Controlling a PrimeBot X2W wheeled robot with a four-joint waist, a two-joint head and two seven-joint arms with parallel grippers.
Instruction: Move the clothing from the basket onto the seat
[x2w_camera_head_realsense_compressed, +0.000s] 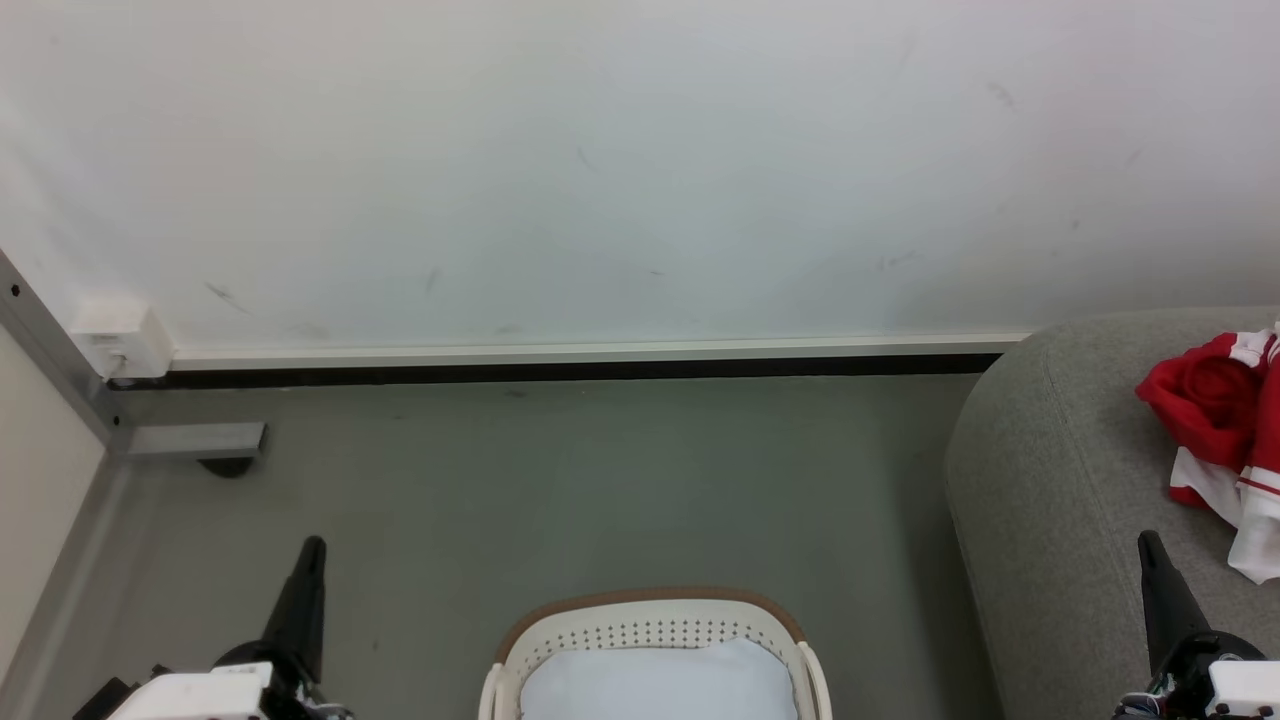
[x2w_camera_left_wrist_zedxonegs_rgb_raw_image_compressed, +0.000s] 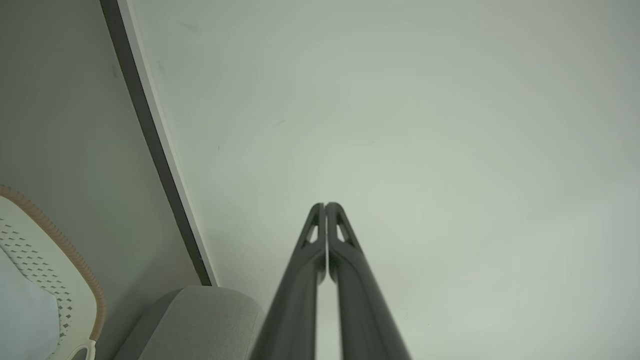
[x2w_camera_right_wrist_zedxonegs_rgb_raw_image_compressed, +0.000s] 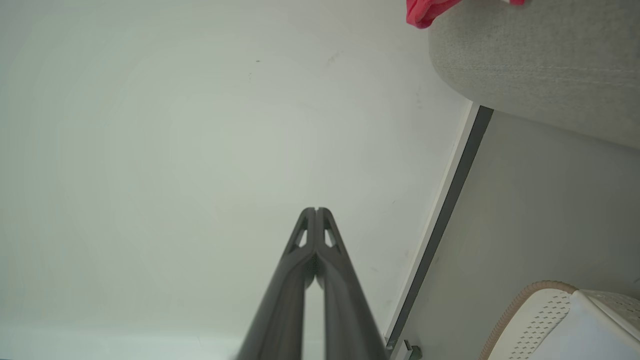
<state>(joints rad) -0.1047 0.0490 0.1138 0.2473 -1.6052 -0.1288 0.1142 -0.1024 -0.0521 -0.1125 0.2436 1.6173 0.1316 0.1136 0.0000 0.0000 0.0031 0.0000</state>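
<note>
Left gripper (x2w_camera_head_realsense_compressed: 312, 548) low at left, fingers pressed together, empty, aimed at wall (x2w_camera_head_realsense_compressed: 640, 180); right gripper (x2w_camera_head_realsense_compressed: 1150, 542) likewise closed, empty, seen against seat (x2w_camera_head_realsense_compressed: 1050, 480), near red clothing (x2w_camera_head_realsense_compressed: 1210, 400).

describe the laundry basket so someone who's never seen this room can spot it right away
Below the white wall, on the grey floor, left of the big grey seat, stands the basket at the head view's bottom middle. It alone is cream plastic with small holes, a brown rim band and a pale item inside.
</note>
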